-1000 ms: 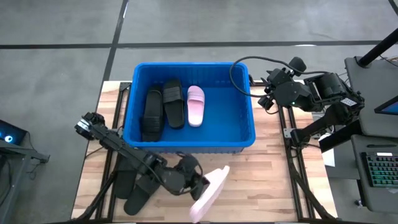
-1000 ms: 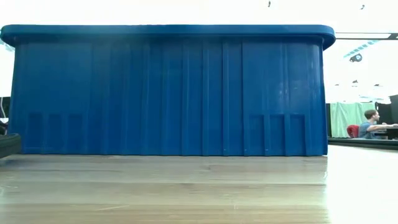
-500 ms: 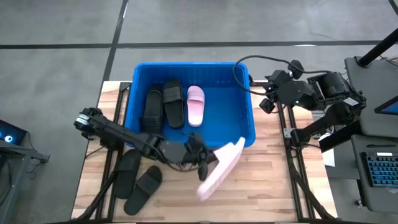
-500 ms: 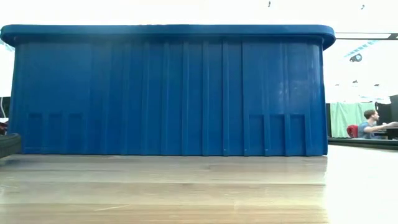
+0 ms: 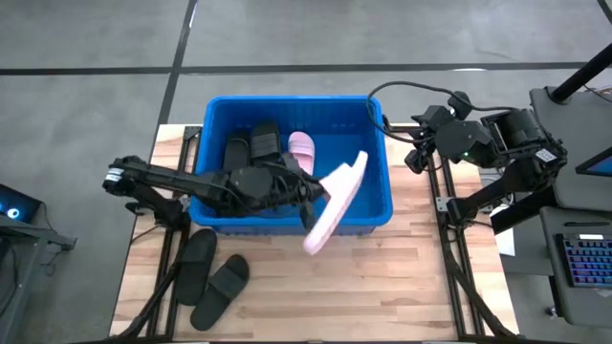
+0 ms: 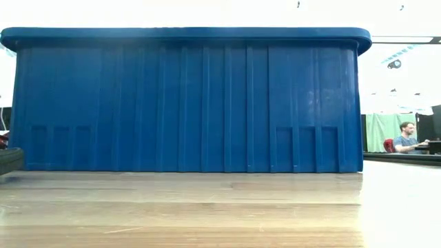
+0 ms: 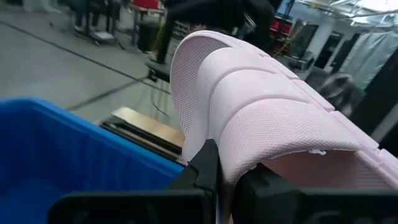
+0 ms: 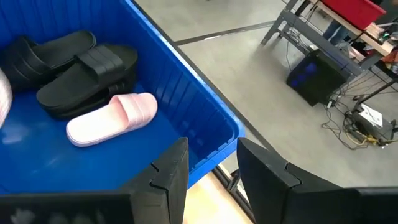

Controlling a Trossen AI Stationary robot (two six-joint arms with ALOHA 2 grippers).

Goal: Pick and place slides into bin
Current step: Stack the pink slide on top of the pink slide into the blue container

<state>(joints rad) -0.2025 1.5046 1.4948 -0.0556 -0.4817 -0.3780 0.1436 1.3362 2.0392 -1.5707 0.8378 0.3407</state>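
Behind the bin (image 6: 186, 100) wall, the low view hides everything; above, the left gripper (image 5: 314, 194) pinches a ribbed pink slide (image 5: 335, 203), right gripper (image 8: 211, 168) parted.

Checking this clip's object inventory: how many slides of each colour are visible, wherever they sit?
Black slides: 4, two in the blue bin at and, two on the table at and.
Pale pink slides: 2, one in the bin, one held by the left gripper at.
Total: 6
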